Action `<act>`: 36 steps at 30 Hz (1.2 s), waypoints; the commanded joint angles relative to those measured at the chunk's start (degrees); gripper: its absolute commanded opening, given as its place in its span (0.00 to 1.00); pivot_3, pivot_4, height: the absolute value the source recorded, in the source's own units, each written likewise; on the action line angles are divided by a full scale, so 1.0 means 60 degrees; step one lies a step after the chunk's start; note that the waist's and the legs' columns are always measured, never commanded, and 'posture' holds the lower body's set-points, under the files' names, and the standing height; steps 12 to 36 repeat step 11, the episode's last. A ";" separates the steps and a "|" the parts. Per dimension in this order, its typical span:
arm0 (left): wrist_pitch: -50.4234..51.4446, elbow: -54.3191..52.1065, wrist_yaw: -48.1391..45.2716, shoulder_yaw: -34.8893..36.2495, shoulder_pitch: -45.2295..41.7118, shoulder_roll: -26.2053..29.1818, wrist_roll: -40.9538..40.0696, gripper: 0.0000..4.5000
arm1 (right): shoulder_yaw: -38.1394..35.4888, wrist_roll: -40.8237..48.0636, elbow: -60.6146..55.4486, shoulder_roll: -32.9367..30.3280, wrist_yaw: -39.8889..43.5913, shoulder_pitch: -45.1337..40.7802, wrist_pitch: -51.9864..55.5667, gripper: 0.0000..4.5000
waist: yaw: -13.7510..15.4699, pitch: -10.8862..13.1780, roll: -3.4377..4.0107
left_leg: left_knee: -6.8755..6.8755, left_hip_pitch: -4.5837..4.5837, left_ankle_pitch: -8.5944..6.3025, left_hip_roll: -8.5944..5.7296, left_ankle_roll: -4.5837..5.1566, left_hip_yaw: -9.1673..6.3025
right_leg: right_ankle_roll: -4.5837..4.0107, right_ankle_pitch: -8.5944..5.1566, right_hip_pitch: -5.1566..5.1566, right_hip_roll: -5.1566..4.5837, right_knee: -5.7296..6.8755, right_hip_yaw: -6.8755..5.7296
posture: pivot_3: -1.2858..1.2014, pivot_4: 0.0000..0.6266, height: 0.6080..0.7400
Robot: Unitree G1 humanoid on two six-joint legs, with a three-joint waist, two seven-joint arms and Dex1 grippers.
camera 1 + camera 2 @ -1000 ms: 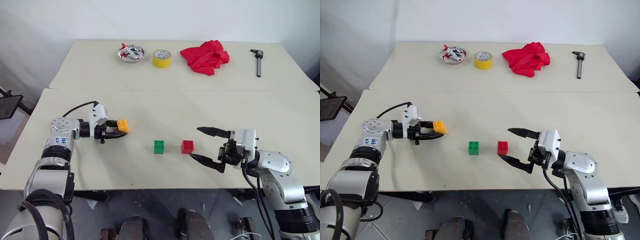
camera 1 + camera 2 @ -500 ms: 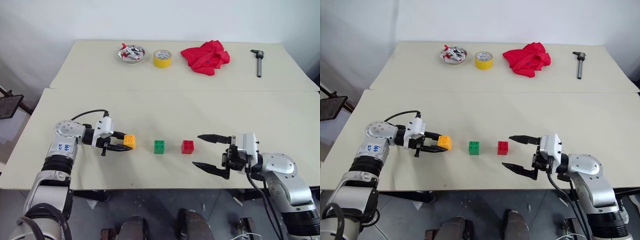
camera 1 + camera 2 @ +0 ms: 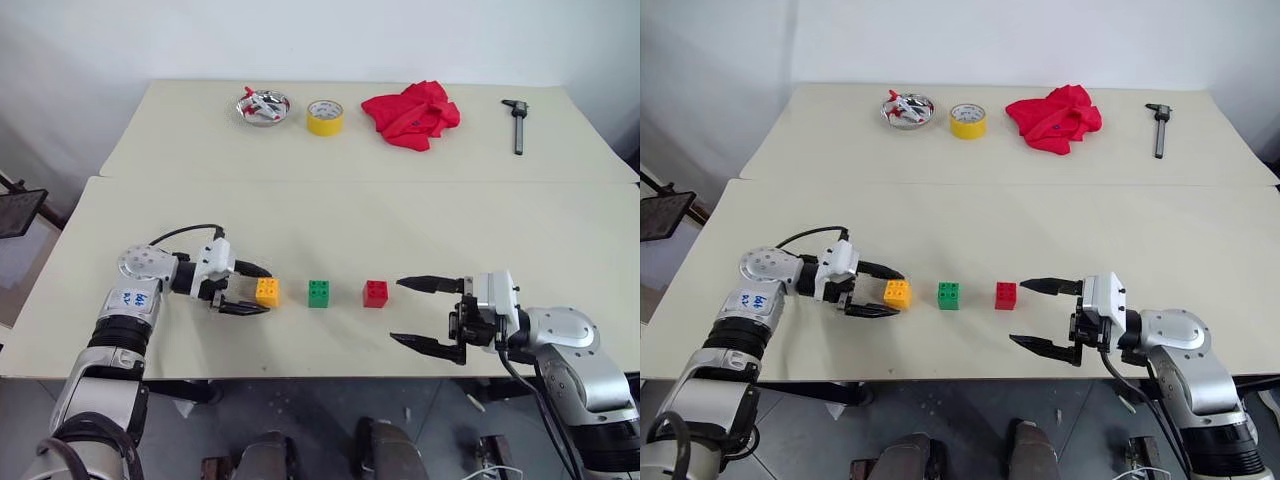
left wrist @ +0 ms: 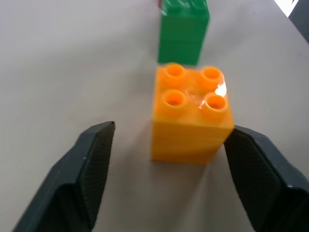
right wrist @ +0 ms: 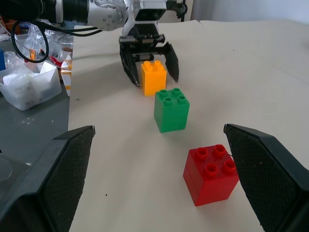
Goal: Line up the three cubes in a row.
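Three studded cubes stand in a row on the near table: orange-yellow [image 3: 267, 292], green [image 3: 319, 293] and red [image 3: 375, 293], with small gaps between them. My left gripper [image 3: 262, 292] is open around the orange-yellow cube [image 4: 190, 116], one finger on each side; the cube rests on the table. In the left wrist view the green cube [image 4: 183, 30] stands just beyond it. My right gripper [image 3: 397, 311] is wide open with nothing in it, a short way to the right of the red cube [image 5: 211, 174].
On the far table lie a metal bowl [image 3: 262, 106] with small items, a yellow tape roll [image 3: 323, 116], a red cloth [image 3: 410, 114] and a dark caliper [image 3: 516, 124]. A seam separates the two tables. The near table's front edge [image 3: 320, 375] runs just below both grippers.
My left gripper carried the orange-yellow cube rightward and toward the front, set it down beside the green cube and opened. The right gripper has moved about a cube's width toward the front and slightly right.
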 commanded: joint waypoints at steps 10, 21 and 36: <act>0.1240 -0.3004 0.0920 0.2756 0.2793 0.2113 -0.1743 0.80 | -0.0694 0.0291 0.0692 -0.1337 0.1470 -0.0726 0.0085 1.00 | 0.0052 0.0001 0.0001 | 0.0004 0.0013 -0.0004 0.0016 0.0003 -0.0064 | -0.0001 -0.0001 0.0008 -0.0027 0.0011 0.0005 | 0.52 0.24 1.00; 0.1216 -0.3113 0.1015 0.2835 0.2928 0.2212 -0.1708 0.80 | -0.0697 0.0261 0.0763 -0.1408 0.1553 -0.0762 0.0069 1.00 | 0.0052 0.0001 0.0001 | 0.0003 0.0012 -0.0005 0.0015 0.0007 -0.0074 | -0.0001 -0.0001 0.0007 -0.0035 0.0012 0.0008 | 0.52 0.24 1.00; 0.1216 -0.3113 0.1015 0.2835 0.2928 0.2212 -0.1708 0.80 | -0.0697 0.0261 0.0763 -0.1408 0.1553 -0.0762 0.0069 1.00 | 0.0052 0.0001 0.0001 | 0.0003 0.0012 -0.0005 0.0015 0.0007 -0.0074 | -0.0001 -0.0001 0.0007 -0.0035 0.0012 0.0008 | 0.52 0.24 1.00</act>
